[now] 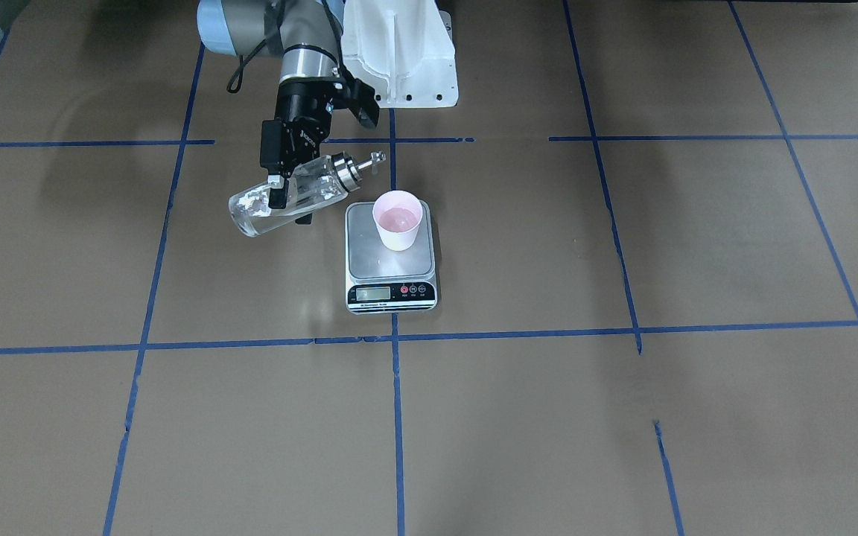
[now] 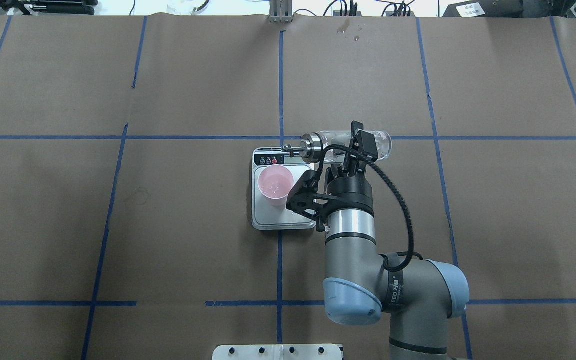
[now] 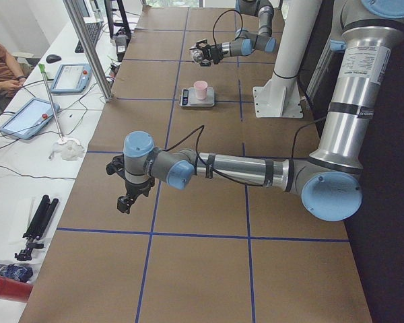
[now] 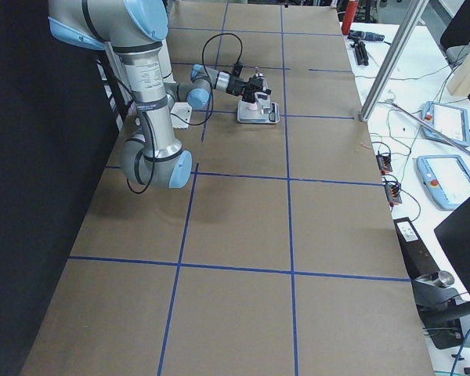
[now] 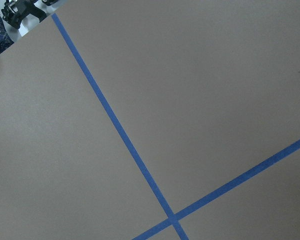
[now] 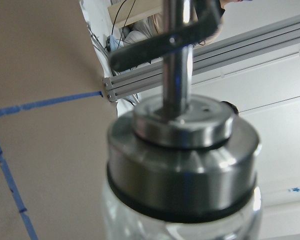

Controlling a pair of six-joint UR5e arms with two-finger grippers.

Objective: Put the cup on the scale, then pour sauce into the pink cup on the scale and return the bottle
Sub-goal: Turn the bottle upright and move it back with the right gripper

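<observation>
The right tool (image 1: 291, 205) holds the bottle (image 1: 250, 214) in the air, tipped almost flat. In the front view its base is to the left and its spout (image 1: 371, 159) points right, towards the cup (image 1: 398, 220). The cup stands upright on the platform of the scale (image 1: 369, 257).

The main risk is a missed pour. The spout tip seems to sit short of the cup's mouth, and the front and top views agree on this. Tipped further from here, the sauce would likely land on the platform or the display strip. No stream shows, and a faint glint inside the cup does not settle whether any sauce is in it.

The cup looks light, so a sweep of the spout or collar could knock it over or push it off the scale. The glass is smooth and gripped only across its body, so it may twist or slide as the weight shifts. On the return, a bottle set down off upright could topple on the desk (image 1: 623, 409).

The right tool's jaws are closed across the bottle's mid body, no wider than the glass, and touch nothing else. The left tool (image 3: 124, 202) hangs over the desk, well apart. It shows only in the side view, with its jaws wide open.
</observation>
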